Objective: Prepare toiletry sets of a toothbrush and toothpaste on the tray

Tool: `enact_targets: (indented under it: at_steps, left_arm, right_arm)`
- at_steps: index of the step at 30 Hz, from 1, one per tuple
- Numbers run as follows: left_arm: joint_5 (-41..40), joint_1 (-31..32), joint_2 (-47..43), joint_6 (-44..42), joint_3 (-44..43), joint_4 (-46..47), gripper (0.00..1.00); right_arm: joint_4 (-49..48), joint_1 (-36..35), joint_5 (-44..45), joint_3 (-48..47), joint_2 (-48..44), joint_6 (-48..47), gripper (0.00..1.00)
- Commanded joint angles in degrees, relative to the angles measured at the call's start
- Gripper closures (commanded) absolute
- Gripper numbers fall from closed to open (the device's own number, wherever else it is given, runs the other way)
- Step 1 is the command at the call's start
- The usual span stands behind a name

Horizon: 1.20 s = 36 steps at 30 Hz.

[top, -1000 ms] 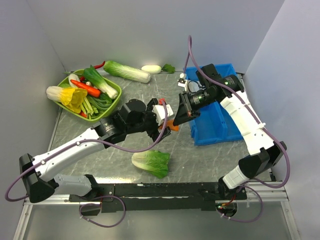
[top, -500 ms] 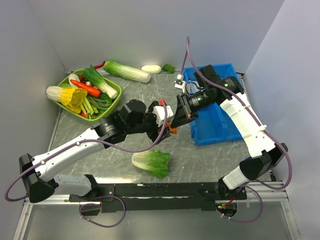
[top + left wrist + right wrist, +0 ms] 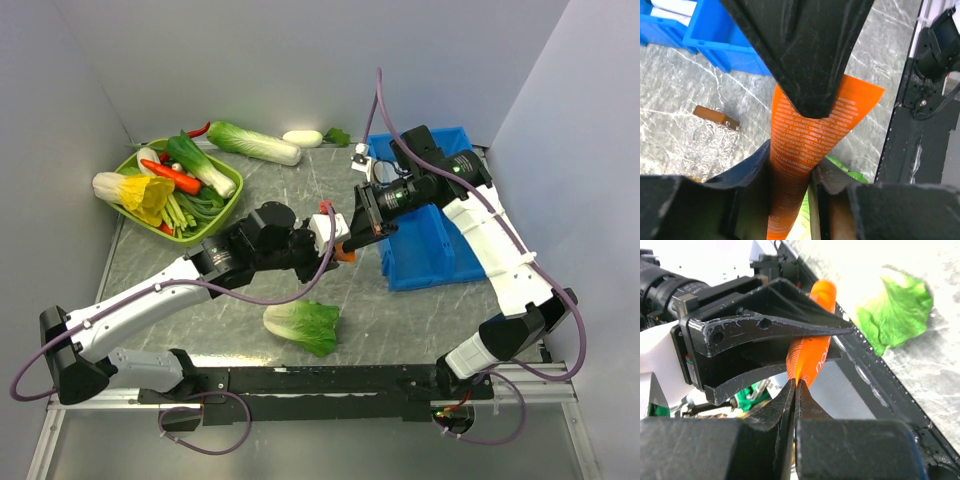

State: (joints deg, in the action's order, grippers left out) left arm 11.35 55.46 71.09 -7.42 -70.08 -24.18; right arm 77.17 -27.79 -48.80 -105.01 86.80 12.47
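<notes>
The orange toothpaste tube hangs above the counter near the middle of the workspace, caught between both arms. The right gripper is pinched together on its flat crimped end. The left gripper is closed against the narrow body nearer the cap, and in its wrist view both fingers look pressed to the tube's sides.

With two grips on one soft tube, the chief risk is that the arms pull against each other. If either moves off before the other lets go, the tube could crease, twist or be dragged out of the weaker hold.

The taper matters too. The left gripper sits on a slim, slick section, so the tube might slide or swing once the right one opens. A drop would land it on the counter, towards the cabbage lying at 7 o'clock.

The fingertips of the two grippers sit very close together, so a careless withdrawal could knock them.

The blue tray lies at 3 o'clock, beside the right arm. No toothbrush can be made out in these views.
</notes>
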Motion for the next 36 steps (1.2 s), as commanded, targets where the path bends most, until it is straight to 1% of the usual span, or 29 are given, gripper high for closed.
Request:
enact_targets:
  at_steps: [1, 3, 4, 6, 7, 9, 10, 13, 16, 19, 24, 27, 28, 30, 31, 33, 34, 35, 36]
  left_arm:
    - [-4.8, -0.4, -0.6, 6.2, 0.1, 2.6, 0.69]
    - [-5.8, -0.4, -0.3, 7.1, 0.6, 3.2, 0.69]
    - [-6.3, -0.4, -0.1, 10.0, 0.6, 3.6, 0.69]
    - [-6.7, -0.4, 0.7, 11.7, 0.3, 3.7, 0.70]
    - [-7.6, -0.4, 1.2, 13.5, 0.1, 3.7, 0.70]
    - [-7.8, -0.5, 2.3, 14.6, -0.7, 3.4, 0.71]
    - [-7.3, -0.4, 2.7, 15.3, -1.0, 3.3, 0.70]
    - [-6.9, -0.4, 3.7, 15.9, -2.0, 2.9, 0.68]
    - [-7.0, -0.4, 3.9, 15.9, -2.2, 2.7, 0.69]
    - [-7.8, -0.5, 3.3, 16.3, -1.8, 2.8, 0.68]
    - [-8.2, -0.5, 2.7, 17.0, -1.5, 2.9, 0.67]
    - [-8.0, -0.5, 2.4, 17.1, -1.2, 3.2, 0.67]
    - [-8.3, -0.5, 2.3, 17.3, -1.1, 3.2, 0.66]
    - [-8.5, -0.5, 2.0, 17.4, -0.9, 3.1, 0.66]
    - [-8.8, -0.4, 1.8, 17.3, -0.8, 3.1, 0.66]
    - [-8.9, -0.5, 1.2, 17.4, -0.3, 3.4, 0.63]
    - [-9.2, -0.5, 0.9, 17.7, 0.0, 3.8, 0.61]
    - [-9.6, -0.5, 0.5, 18.0, 0.9, 4.7, 0.60]
    - [-10.0, -0.7, -0.4, 18.5, 1.3, 5.3, 0.57]
  right_arm:
    - [1.2, -0.4, 1.9, -2.9, -2.1, 2.6, 0.89]
    - [-1.7, -0.5, 3.0, -2.2, -2.7, 4.7, 0.80]
    - [-2.5, -0.5, 3.6, -1.6, -3.2, 5.3, 0.74]
    - [-3.6, -0.5, 5.8, -1.5, -3.7, 6.4, 0.67]
    - [-3.4, -0.5, 6.6, -1.9, -3.9, 6.6, 0.60]
    - [-2.6, -0.5, 8.5, -2.4, -4.0, 6.6, 0.55]
    - [-2.5, -0.5, 9.8, -2.7, -4.1, 6.5, 0.50]
    - [-4.0, -0.5, 11.5, -1.7, -4.7, 7.2, 0.43]
    - [-6.9, -0.8, 12.8, 0.4, -5.5, 9.1, 0.41]
    - [-8.8, -1.1, 13.2, 2.6, -5.7, 10.6, 0.41]
    - [-9.4, -2.8, 15.7, 4.1, -5.2, 11.2, 0.41]
    - [-10.9, -3.1, 15.6, 5.2, -5.4, 11.6, 0.44]
    - [-11.5, -3.1, 15.2, 5.4, -5.7, 11.8, 0.50]
    - [-13.2, -3.1, 14.4, 6.4, -5.9, 12.6, 0.57]
    - [-13.8, -3.1, 14.3, 6.7, -6.2, 12.9, 0.65]
    - [-15.1, -3.2, 14.2, 7.9, -6.6, 13.7, 0.76]
    - [-15.5, -3.1, 13.9, 8.2, -7.0, 14.0, 0.92]
    - [-15.8, -3.1, 13.9, 8.3, -7.1, 14.2, 0.99]
    - [-16.3, -3.1, 14.0, 8.4, -7.3, 14.2, 1.00]
